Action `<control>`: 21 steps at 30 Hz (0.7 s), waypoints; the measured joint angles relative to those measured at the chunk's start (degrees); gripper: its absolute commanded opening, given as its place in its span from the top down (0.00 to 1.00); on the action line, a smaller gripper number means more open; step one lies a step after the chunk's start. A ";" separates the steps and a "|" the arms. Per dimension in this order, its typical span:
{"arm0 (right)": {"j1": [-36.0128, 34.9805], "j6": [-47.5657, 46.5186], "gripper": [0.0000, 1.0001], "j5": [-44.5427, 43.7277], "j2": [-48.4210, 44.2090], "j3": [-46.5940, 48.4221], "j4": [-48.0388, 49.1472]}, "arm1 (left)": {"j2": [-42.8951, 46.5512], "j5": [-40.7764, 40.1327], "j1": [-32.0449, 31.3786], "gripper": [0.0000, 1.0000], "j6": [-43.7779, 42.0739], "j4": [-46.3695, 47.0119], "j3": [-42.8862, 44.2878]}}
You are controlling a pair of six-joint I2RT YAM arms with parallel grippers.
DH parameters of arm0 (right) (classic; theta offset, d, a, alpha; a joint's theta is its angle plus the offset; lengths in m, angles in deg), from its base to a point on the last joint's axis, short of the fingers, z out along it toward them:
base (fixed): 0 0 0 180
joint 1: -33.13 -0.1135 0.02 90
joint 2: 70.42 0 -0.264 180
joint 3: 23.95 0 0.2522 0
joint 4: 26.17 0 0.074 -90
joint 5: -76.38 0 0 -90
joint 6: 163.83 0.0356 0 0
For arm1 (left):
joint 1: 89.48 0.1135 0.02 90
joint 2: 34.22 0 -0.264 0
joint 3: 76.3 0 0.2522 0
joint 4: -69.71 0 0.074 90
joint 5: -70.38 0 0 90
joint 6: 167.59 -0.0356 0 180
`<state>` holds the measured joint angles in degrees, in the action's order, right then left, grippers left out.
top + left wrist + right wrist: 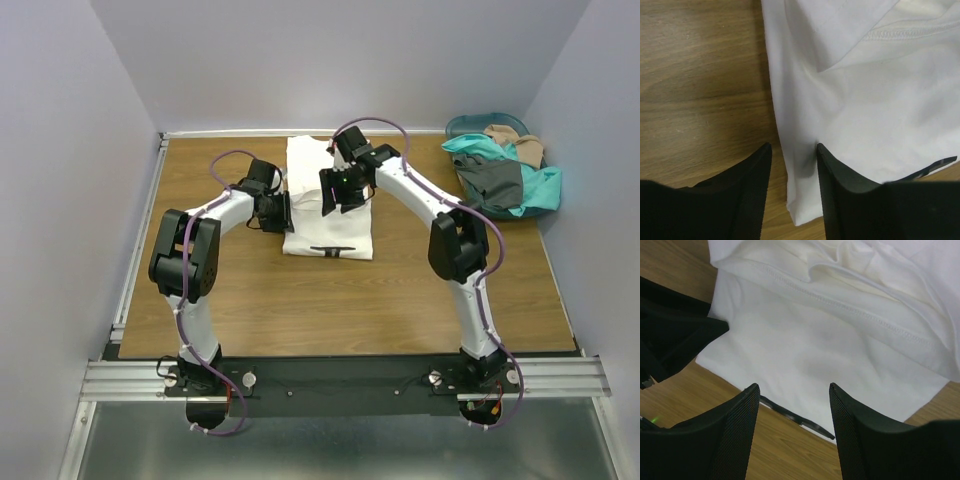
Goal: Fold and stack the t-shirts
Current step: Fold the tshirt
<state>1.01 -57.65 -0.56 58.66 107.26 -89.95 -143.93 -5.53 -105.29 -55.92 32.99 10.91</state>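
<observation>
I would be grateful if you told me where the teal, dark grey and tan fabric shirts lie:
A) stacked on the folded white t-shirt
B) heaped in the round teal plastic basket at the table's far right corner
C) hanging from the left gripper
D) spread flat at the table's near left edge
B: the teal shirt, dark grey shirt and tan shirt lie heaped in the round teal plastic basket, well apart from the white t-shirt at mid-table.

A robotics lab test cell: plain pale grey partition walls (60, 150) box in a brown wooden tabletop (300, 300), aluminium mounting rail (115, 378) at six o'clock.
</observation>
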 measured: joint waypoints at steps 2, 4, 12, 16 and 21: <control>-0.02 0.50 0.35 0.33 0.42 -0.13 0.87 | -0.02 0.35 0.00 0.71 -0.50 0.68 -0.87; -0.02 0.79 0.35 0.37 1.27 -0.20 1.57 | -0.26 1.03 0.00 0.81 -1.16 1.25 -1.66; 0.24 2.80 0.36 0.35 7.04 0.13 3.76 | -0.44 3.15 0.15 0.88 -2.80 3.85 -3.15; 0.28 3.98 0.35 0.11 8.66 2.21 4.11 | -0.22 4.11 0.33 0.89 -3.93 5.07 -3.93; 0.28 5.57 0.35 -0.94 11.13 5.51 5.55 | 0.22 4.55 0.33 0.89 -5.55 6.23 -4.85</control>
<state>1.29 -52.08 -1.50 69.78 112.77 -84.40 -143.71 -0.99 -104.97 -61.47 39.22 6.06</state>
